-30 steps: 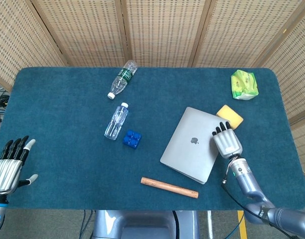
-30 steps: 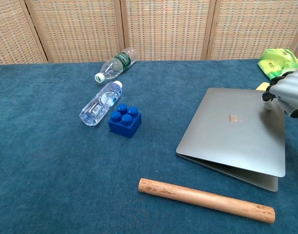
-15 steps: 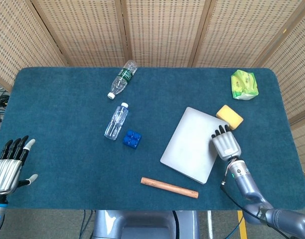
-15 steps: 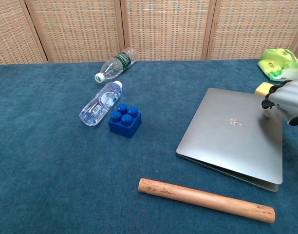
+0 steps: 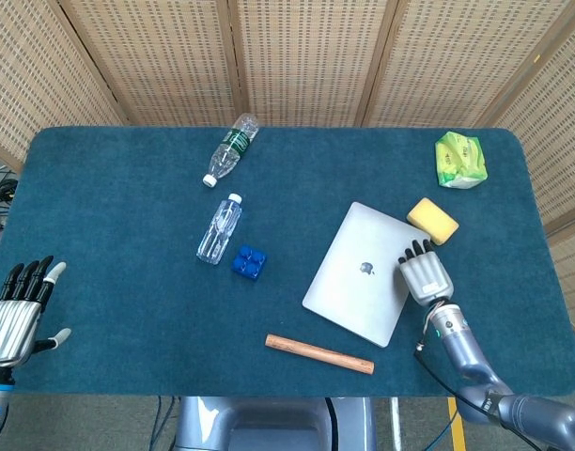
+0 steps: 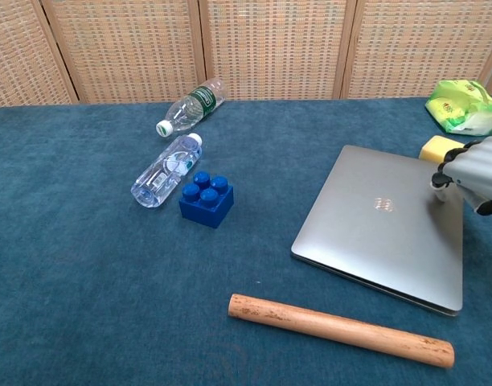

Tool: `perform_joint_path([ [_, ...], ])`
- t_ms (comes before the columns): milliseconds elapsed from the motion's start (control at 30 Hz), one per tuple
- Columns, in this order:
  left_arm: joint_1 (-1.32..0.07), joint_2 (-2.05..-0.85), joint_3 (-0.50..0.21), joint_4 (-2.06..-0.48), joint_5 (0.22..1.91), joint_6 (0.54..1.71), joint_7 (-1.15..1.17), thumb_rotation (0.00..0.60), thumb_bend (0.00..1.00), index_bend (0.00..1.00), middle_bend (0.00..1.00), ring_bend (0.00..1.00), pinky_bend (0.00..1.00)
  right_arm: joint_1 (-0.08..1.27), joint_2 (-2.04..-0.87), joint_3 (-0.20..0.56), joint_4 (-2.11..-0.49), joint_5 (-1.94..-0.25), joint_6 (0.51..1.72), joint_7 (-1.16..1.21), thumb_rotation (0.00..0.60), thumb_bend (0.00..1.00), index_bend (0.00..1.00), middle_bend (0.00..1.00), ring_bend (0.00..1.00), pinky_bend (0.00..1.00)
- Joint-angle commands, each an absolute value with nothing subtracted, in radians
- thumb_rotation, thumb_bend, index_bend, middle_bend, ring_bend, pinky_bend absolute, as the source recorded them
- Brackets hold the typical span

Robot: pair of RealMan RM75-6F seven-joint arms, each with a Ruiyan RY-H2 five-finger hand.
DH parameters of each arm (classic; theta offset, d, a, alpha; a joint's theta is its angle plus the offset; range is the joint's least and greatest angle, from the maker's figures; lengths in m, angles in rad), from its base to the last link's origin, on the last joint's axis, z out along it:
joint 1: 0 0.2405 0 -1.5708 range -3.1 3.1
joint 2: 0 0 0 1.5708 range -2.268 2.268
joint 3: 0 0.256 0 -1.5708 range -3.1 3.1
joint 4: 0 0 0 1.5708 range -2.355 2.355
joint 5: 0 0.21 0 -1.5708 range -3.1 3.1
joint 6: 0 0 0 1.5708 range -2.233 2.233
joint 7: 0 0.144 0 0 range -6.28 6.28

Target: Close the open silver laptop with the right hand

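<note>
Right robot hand [image 5: 427, 276] rests, fingers partly curled, on the shut laptop [image 5: 359, 272]; only the head view shows the left robot hand [image 5: 15, 315], wide open, empty.

Teal carpeted counter [image 5: 109, 225], closed silver laptop [image 5: 360, 272] lying flat, wooden rod [image 5: 318, 353] near its front edge, blue toy brick [image 5: 249, 261], two plastic bottles [image 5: 220, 228] [image 5: 230, 149] on their sides, yellow sponge [image 5: 432, 220], green packet [image 5: 460, 160]

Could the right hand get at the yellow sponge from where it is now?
Probably yes. The right hand rests on the closed laptop, and the sponge lies just beyond its fingertips with nothing between them.
</note>
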State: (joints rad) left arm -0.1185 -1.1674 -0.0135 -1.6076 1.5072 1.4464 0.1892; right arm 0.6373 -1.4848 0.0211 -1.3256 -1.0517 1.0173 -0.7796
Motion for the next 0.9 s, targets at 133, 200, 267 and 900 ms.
perform_joint_path([
  [133, -0.118, -1.167, -0.014, -1.609, 1.508, 1.448, 0.19, 0.6, 0.08, 0.0, 0.0, 0.0, 0.0, 0.634, -1.485, 0.022, -1.326, -1.053, 1.014, -0.778, 0.6, 1.0, 0.37, 0.28, 0.14, 0.17],
  [200, -0.118, -1.166, -0.014, -1.61, 1.508, 1.449, 0.189, 0.6, 0.08, 0.0, 0.0, 0.0, 0.0, 0.632, -1.485, 0.022, -1.327, -1.053, 1.013, -0.778, 0.6, 1.0, 0.37, 0.28, 0.14, 0.17],
  [267, -0.117, -1.166, -0.013, -1.611, 1.509, 1.449, 0.189, 0.6, 0.08, 0.0, 0.0, 0.0, 0.0, 0.631, -1.486, 0.021, -1.327, -1.053, 1.012, -0.779, 0.6, 1.0, 0.37, 0.28, 0.14, 0.17],
  [900, -0.113, -1.161, -0.015, -1.614, 1.516, 1.462, 0.179, 0.6, 0.08, 0.0, 0.0, 0.0, 0.0, 0.599, -1.359, 0.075, -1.48, -1.126, 1.142, -0.732, 0.6, 0.99, 0.37, 0.22, 0.09, 0.17],
])
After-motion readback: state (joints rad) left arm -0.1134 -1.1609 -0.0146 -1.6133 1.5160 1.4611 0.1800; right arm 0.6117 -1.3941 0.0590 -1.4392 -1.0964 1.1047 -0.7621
